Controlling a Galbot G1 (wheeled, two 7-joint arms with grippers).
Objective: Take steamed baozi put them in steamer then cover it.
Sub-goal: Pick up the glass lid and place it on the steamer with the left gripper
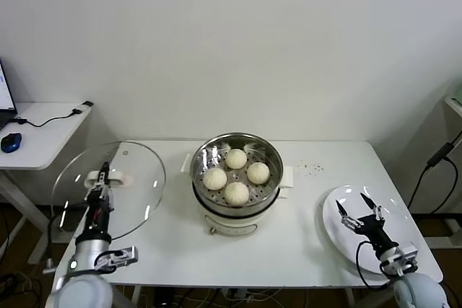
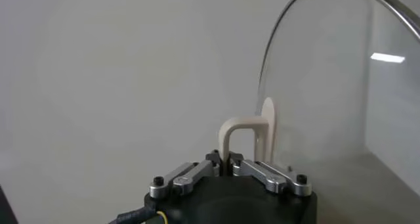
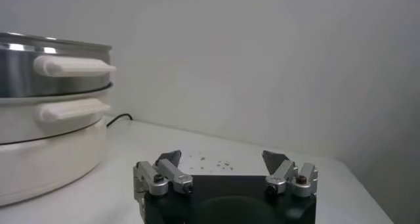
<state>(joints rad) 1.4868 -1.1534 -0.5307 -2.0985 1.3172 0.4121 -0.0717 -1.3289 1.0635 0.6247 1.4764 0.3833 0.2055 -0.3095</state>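
Four baozi [image 1: 236, 175] fill the steamer [image 1: 268, 194]; left gripper [image 1: 103, 176] clamps the cover [image 1: 137, 178] handle; right gripper [image 1: 359, 210] gapes above a plate [image 1: 411, 232].

Four baozi [image 1: 236, 176], one steamer [image 1: 203, 157], one cover [image 1: 137, 171]

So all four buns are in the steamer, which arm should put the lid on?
The left. Its gripper is already shut on the lid's handle, holding the glass lid left of the steamer. The right gripper is open over the plate.
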